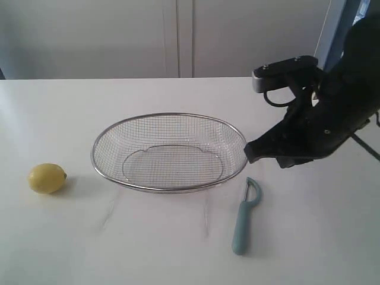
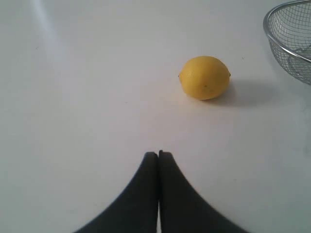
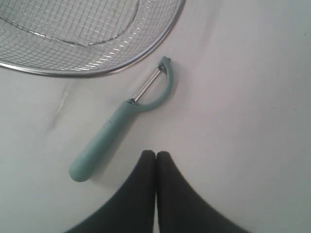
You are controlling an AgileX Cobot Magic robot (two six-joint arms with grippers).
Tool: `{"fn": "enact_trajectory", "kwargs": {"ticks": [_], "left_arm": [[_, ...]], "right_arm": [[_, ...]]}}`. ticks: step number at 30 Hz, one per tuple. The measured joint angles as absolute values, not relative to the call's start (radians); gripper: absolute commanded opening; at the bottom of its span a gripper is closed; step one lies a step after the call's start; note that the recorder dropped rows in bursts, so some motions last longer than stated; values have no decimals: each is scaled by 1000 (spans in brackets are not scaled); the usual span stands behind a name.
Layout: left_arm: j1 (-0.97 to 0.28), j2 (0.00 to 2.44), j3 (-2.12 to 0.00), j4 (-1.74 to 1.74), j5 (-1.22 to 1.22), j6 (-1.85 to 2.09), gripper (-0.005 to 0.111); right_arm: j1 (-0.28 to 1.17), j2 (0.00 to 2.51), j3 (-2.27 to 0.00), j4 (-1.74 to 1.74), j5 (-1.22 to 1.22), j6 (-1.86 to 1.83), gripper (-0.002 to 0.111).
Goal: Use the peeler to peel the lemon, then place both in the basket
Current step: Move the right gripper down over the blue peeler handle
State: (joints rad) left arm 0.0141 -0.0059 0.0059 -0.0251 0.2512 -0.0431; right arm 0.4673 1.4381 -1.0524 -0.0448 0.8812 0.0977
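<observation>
White table (image 1: 71, 249): lemon (image 1: 47, 178), peeler (image 1: 244, 217) untouched outside basket (image 1: 172, 190). Left gripper (image 2: 158, 154), right gripper (image 3: 155, 154): jaws shut, empty. Advice: open right, straddle peeler handle squarely.

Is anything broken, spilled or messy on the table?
No, nothing looks odd. The lemon is whole and sits to the left of the basket. The basket stands upright and empty, and the peeler lies flat on the table beside it. Nothing is spilled.

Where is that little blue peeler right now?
In the exterior view the peeler lies on the table, right of centre, just in front of the right end of the basket, blade head toward it.
</observation>
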Motion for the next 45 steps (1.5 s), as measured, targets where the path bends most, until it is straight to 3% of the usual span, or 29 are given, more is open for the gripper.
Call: {"fn": "enact_trajectory", "kwargs": {"ticks": [22,24,29,45], "left_arm": [[14,-6,6,-25,251,-43,0],[14,-6,6,-25,251,-43,0],[14,-6,6,-25,251,-43,0],[14,-6,6,-25,251,-43,0]], "right_arm": [[588,1655,-1196,-53,982,269,0],[588,1660,-1196,-53,984,346,5],[588,1660,-1196,-53,967,425,34],[588,1660,-1037,-105,790,752,35]]}}
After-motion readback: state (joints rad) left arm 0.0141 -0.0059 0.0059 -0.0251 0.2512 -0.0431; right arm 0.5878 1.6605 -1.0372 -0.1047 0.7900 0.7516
